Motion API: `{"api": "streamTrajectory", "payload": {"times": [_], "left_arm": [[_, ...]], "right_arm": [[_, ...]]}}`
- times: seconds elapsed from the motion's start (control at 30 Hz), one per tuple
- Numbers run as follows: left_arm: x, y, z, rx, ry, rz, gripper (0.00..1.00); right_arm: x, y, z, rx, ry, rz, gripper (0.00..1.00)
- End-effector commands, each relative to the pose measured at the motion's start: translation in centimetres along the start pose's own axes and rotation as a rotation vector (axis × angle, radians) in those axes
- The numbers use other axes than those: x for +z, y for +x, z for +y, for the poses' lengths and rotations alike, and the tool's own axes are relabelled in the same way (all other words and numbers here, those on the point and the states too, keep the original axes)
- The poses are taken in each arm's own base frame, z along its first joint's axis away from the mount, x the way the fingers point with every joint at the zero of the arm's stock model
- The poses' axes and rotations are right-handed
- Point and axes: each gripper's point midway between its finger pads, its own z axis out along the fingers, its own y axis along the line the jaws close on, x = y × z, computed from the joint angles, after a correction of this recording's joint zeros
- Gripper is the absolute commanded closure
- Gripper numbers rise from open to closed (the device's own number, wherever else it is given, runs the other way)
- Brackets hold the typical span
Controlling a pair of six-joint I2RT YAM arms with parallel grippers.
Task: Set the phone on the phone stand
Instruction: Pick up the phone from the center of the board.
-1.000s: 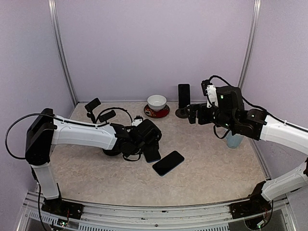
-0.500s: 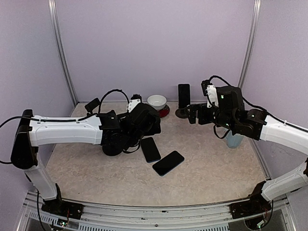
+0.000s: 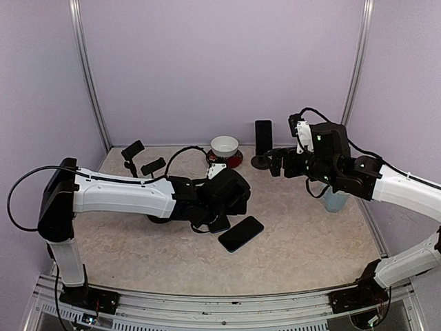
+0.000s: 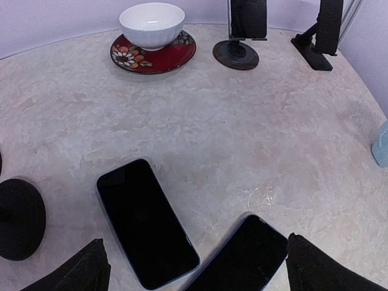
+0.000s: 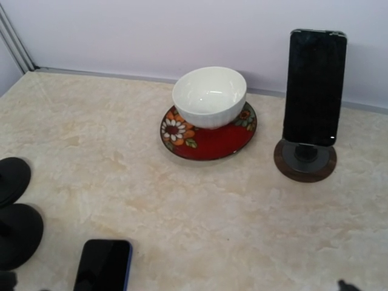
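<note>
Two dark phones lie flat mid-table: one (image 4: 145, 221) to the left, the other (image 4: 242, 257) angled beside it (image 3: 241, 233). My left gripper (image 3: 224, 207) hovers just above them, open, its black fingers (image 4: 79, 270) wide on either side of both phones and touching neither. A further phone (image 5: 315, 88) stands upright on a round-based phone stand (image 5: 305, 160) near the back wall. My right gripper (image 3: 275, 164) is open and empty beside that stand. Empty black stands (image 3: 153, 166) are at the back left.
A white bowl (image 3: 224, 145) sits on a red flowered plate (image 3: 224, 163) at the back, left of the loaded stand. A pale blue cup (image 3: 335, 200) stands at the right under the right arm. Black round stand bases (image 5: 18, 233) sit left of the phones.
The left arm lifted back toward the bowl, then came forward and right, now over the two flat phones. The right arm has not moved. Both phones lie where they were.
</note>
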Motion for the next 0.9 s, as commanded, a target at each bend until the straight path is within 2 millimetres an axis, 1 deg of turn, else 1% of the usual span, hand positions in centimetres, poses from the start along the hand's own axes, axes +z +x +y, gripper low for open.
{"api": "streamTrajectory", "payload": {"times": [0.0, 0.17, 0.4, 0.67, 0.87], "left_arm": [[2.0, 0.6, 1.2, -0.044, 0.003, 0.06, 0.01], [4.2, 1.4, 2.9, -0.052, -0.038, 0.09, 0.01], [6.4, 2.9, 4.3, -0.051, -0.073, 0.132, 0.01], [8.0, 3.6, 5.3, -0.064, -0.088, 0.157, 0.01], [8.6, 4.7, 5.8, -0.063, -0.103, 0.184, 0.01]], "right_arm": [[-0.4, -0.7, -0.1, 0.015, -0.008, -0.031, 0.0], [-0.4, -0.6, -0.2, 0.016, -0.008, -0.029, 0.0], [-0.4, -0.6, -0.2, 0.014, -0.008, -0.031, 0.0], [0.0, 0.0, -0.1, 0.01, -0.011, -0.016, 0.0], [0.0, 0.0, -0.1, 0.009, -0.013, -0.016, 0.0]]}}
